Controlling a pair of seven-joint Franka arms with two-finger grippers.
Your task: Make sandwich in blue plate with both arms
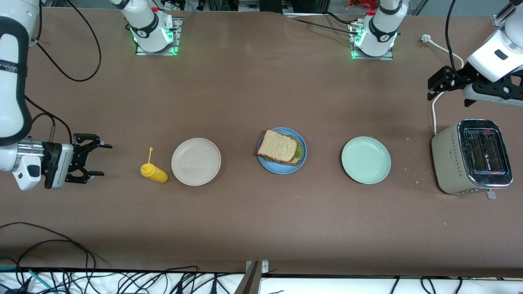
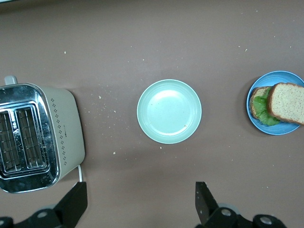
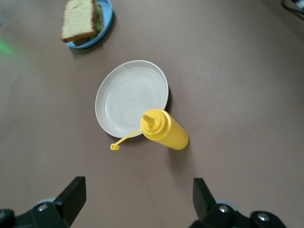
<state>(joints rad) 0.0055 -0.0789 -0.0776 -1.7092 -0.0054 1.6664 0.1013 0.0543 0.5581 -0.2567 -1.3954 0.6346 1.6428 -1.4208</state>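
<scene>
- A beige-white plate sat empty on the brown table.
- A yellow squeeze bottle stood upright just beside that plate, toward the right arm's end.
- A pale green plate sat empty.
- A beige toaster with a chrome top stood at the left arm's end, crumbs scattered near it.

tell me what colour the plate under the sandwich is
Medium blue plate, clearest in the front view.

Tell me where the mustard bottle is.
In the front view, the yellow bottle stands on the table beside the beige-white plate, toward the right arm's end.
</scene>
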